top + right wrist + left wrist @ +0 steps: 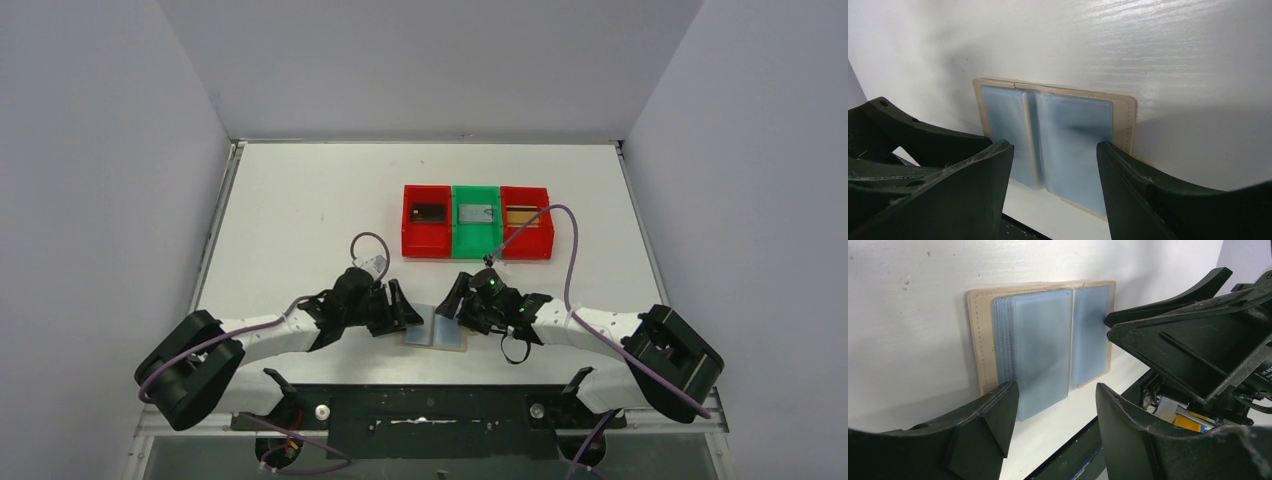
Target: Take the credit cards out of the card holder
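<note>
The tan card holder lies open and flat near the table's front edge, its pale blue-grey sleeves facing up. No card shows in the sleeves. My left gripper is open and empty at its left edge, and in the left wrist view it hovers over the near edge. My right gripper is open and empty over the right panel, as the right wrist view shows. A dark card, a grey card and a tan card lie in the trays.
A red tray, a green tray and a second red tray stand side by side behind the card holder. The two grippers are close together, and the right one's fingers show in the left wrist view. The table's front edge is just below the holder.
</note>
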Robot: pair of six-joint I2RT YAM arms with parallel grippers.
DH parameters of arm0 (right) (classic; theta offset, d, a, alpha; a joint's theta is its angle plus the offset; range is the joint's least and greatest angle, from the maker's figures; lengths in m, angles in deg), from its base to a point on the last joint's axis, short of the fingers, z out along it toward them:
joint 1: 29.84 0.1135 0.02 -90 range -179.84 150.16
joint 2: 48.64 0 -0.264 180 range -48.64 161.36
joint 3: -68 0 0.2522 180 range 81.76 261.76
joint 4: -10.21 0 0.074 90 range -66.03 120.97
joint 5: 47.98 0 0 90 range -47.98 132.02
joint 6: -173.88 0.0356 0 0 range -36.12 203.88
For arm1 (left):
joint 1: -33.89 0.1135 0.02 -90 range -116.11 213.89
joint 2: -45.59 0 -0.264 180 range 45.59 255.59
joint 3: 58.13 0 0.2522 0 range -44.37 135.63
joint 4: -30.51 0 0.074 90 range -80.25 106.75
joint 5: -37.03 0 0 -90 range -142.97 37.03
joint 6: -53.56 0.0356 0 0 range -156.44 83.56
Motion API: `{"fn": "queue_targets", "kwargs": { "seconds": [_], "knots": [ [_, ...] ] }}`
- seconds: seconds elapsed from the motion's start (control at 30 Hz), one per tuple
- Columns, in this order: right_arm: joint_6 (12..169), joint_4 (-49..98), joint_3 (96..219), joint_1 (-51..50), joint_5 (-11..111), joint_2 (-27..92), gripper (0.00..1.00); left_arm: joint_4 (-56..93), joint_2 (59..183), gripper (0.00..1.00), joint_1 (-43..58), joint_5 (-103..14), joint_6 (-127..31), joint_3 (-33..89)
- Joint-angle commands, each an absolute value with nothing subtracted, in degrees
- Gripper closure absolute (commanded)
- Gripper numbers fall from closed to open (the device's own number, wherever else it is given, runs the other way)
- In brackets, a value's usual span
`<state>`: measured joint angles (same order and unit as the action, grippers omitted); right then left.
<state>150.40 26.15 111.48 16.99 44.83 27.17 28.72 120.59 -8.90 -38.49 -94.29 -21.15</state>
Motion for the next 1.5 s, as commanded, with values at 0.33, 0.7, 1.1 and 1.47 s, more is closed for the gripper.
{"fn": "queue_targets", "kwargs": {
  "seconds": [0.33, 0.7, 1.1, 1.47],
  "knots": [
    [150.44, 25.60, 110.94, 16.64, 43.60, 27.65, 0.36, 29.82, 124.47, 0.44, -10.60, -37.68, -92.04, -16.40],
    [150.36, 25.28, 111.11, 16.66, 44.07, 28.46, 0.37, 35.29, 124.91, 0.46, -11.62, -35.24, -93.15, -15.97],
    [150.32, 25.67, 111.47, 16.65, 44.12, 28.40, 0.37, 36.75, 126.77, 0.47, -11.68, -34.54, -93.63, -15.89],
    [150.17, 26.40, 111.90, 16.66, 43.94, 28.46, 0.37, 20.19, 120.41, 0.43, -11.61, -44.90, -89.81, -12.41]
  ]
}}
